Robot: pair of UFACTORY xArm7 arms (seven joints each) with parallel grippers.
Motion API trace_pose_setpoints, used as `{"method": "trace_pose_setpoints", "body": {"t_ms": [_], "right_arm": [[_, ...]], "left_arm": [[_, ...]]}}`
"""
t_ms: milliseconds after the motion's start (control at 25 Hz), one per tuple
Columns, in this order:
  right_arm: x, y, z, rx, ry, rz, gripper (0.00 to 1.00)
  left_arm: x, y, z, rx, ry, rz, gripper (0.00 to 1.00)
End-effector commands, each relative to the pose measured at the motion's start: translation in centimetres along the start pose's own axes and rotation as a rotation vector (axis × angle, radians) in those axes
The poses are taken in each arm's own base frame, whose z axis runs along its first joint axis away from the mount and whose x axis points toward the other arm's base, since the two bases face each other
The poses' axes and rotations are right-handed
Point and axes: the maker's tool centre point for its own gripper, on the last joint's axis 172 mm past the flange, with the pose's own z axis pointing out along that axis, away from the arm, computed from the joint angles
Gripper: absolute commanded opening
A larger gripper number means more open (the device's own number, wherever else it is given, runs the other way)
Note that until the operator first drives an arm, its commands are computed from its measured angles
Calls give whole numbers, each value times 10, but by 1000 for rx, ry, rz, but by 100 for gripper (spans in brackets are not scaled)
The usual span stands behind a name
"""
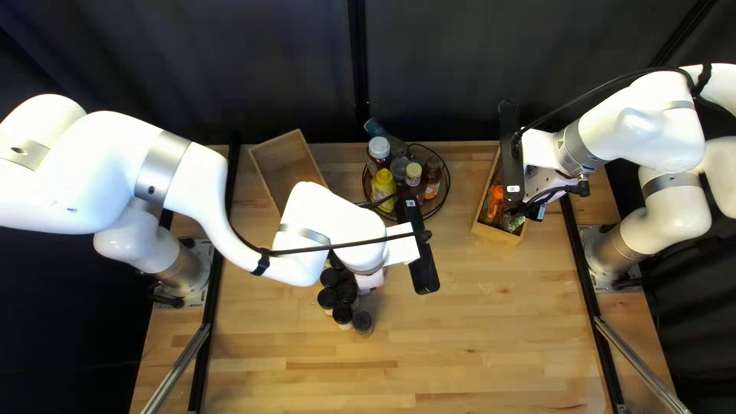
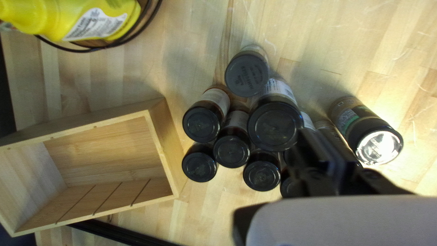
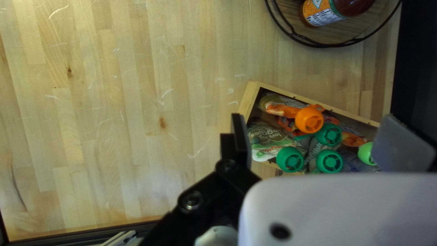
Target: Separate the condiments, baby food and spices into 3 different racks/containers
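My left gripper [image 1: 370, 280] is over the black-lidded spice jars [image 1: 343, 314]. In the left wrist view, the gripper [image 2: 326, 148] is shut, its fingers close together above the jars [image 2: 275, 125], holding nothing visible; it hides some of them. My right gripper [image 1: 535, 207] is at the right-hand wooden box [image 1: 502, 237]. Its wrist view shows the gripper [image 3: 318, 141] open, fingers wide apart over baby food pouches [image 3: 271, 139] with green and orange caps lying inside that box. Condiment bottles, including a yellow one [image 1: 382, 186], stand in the round wire rack [image 1: 448, 192].
Another wooden box [image 2: 175, 159] stands beside the spice jars, its bare floor showing; in the top left view this box [image 1: 264, 178] is behind my left arm. The wire rack lies between the two boxes. Black rails [image 1: 580, 261] run along the table's sides.
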Motion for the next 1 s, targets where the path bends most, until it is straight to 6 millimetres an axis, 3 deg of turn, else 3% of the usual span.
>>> {"method": "trace_pose_setpoints", "body": {"t_ms": [40, 440, 920, 960, 1000], "right_arm": [[0, 0, 0, 0, 0, 0, 100], [0, 0, 0, 0, 0, 0, 100], [0, 0, 0, 0, 0, 0, 100], [0, 0, 0, 0, 0, 0, 100], [0, 0, 0, 0, 0, 0, 100]], "left_arm": [[-6, -4, 13, -43, 0, 0, 100], [-19, -14, 67, -75, -27, -61, 100], [-20, -5, 90, -66, -32, -85, 100], [-19, -4, 91, -66, -33, -84, 91], [-19, -4, 90, -65, -33, -83, 67]]}}
